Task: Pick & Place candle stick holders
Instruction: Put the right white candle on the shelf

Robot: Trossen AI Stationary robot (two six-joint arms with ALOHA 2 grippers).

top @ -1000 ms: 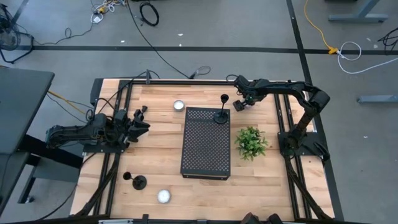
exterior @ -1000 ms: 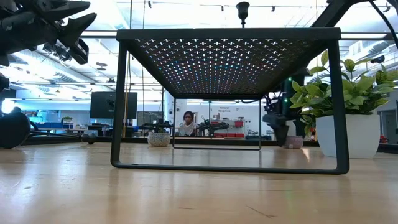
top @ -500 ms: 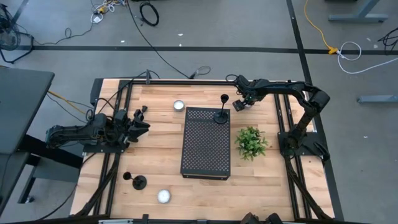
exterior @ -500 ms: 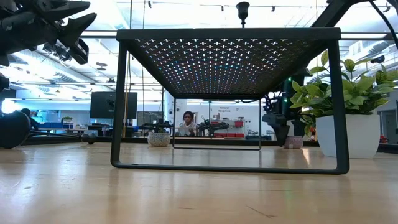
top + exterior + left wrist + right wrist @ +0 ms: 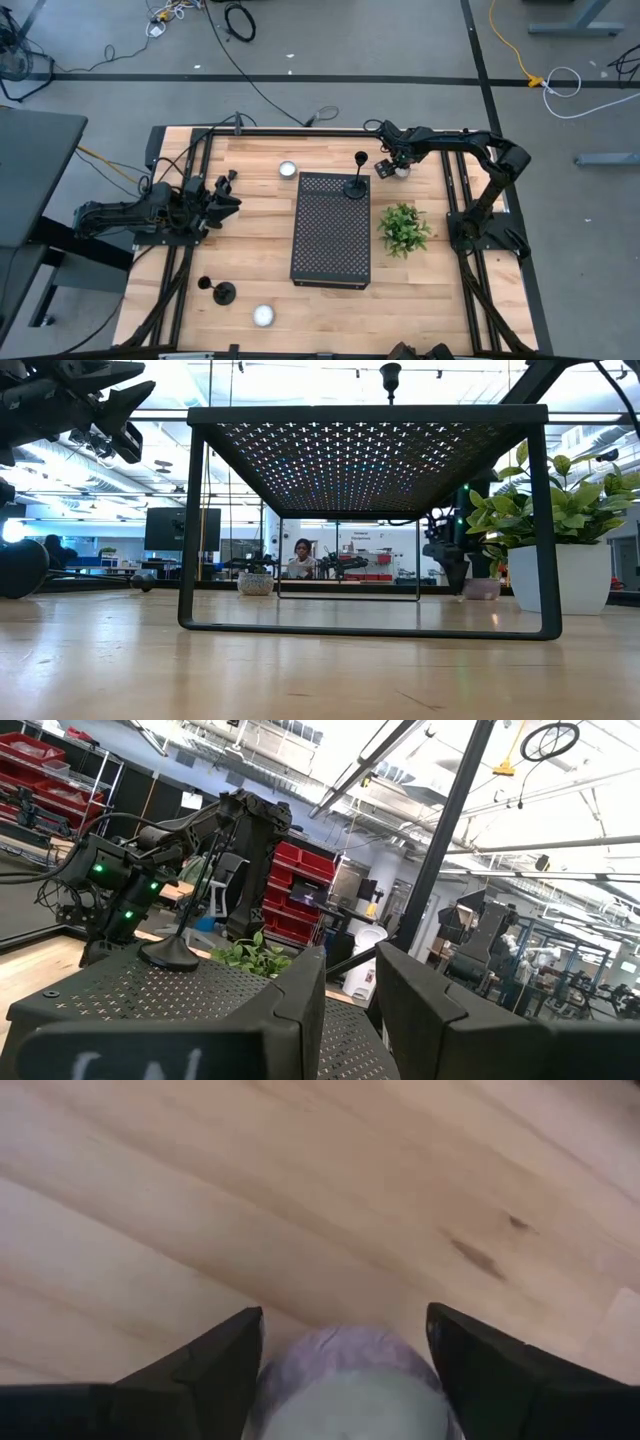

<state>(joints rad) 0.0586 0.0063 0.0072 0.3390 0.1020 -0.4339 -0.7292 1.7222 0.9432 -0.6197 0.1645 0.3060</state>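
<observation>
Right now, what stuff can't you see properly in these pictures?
- Right gripper: the right wrist view shows open fingers around a pale round object, cut off by the edge; contact unclear.
- Candle stick holder on the black rack: the low view shows only its top.
- Person: too small there.
- Left gripper: the high view is too small for its fingers.

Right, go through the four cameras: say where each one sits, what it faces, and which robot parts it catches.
High view: overhead, looking straight down on the table, both arms, the black perforated stand.
Low view: at tabletop height, looking level under the stand; the left gripper shows at upper left.
Left wrist view: looks past its own fingers across the stand at a candle stick holder.
Right wrist view: faces down at the wood, its fingers either side of a white candle.
Shared: high and left wrist views both show the holder on the stand.
</observation>
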